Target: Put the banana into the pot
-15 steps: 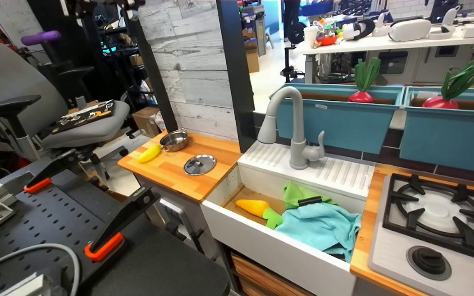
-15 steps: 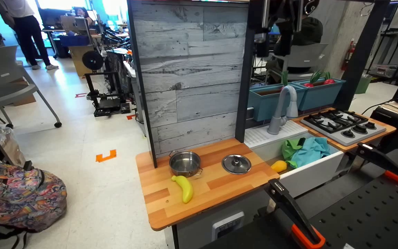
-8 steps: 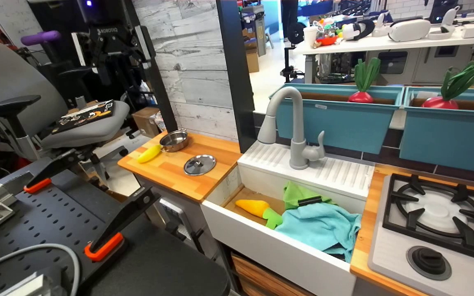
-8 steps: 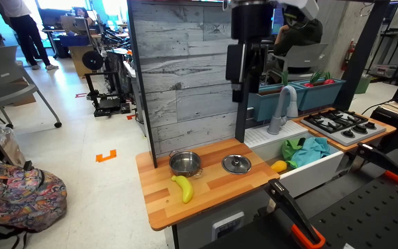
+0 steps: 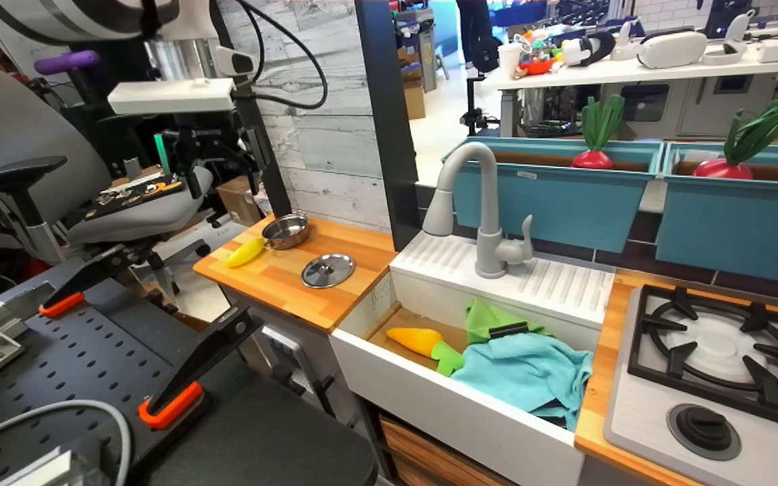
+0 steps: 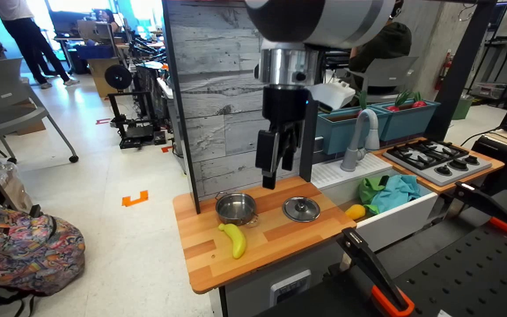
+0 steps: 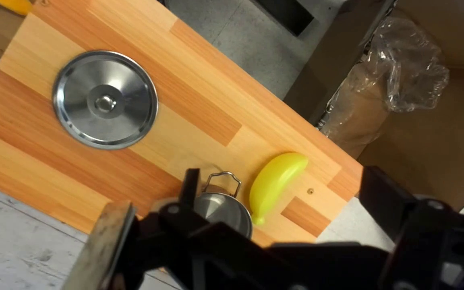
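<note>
The yellow banana (image 5: 245, 252) lies on the wooden counter (image 6: 275, 248) beside the small steel pot; it also shows in an exterior view (image 6: 236, 242) and the wrist view (image 7: 276, 183). The pot (image 5: 288, 231) stands upright and uncovered and looks empty in an exterior view (image 6: 235, 210). In the wrist view the pot (image 7: 224, 211) is partly hidden by a finger. The banana's stem end is close to the pot's rim. My gripper (image 5: 224, 185) is open and empty, well above the counter, and also shows in an exterior view (image 6: 278, 174). In the wrist view its fingers (image 7: 281, 177) are wide apart.
A steel lid (image 6: 301, 209) lies flat on the counter. A grey plank wall (image 6: 244, 110) rises behind the counter. The sink (image 5: 456, 412) beside it holds cloths and a yellow toy. A grey faucet (image 5: 490, 202) stands behind the sink. Black clamps (image 6: 368, 264) stick up in front.
The arm has come down into view from above, and the gripper is now lower and nearer the counter. In an exterior view it has moved towards the pot. The banana, pot and lid have not moved.
</note>
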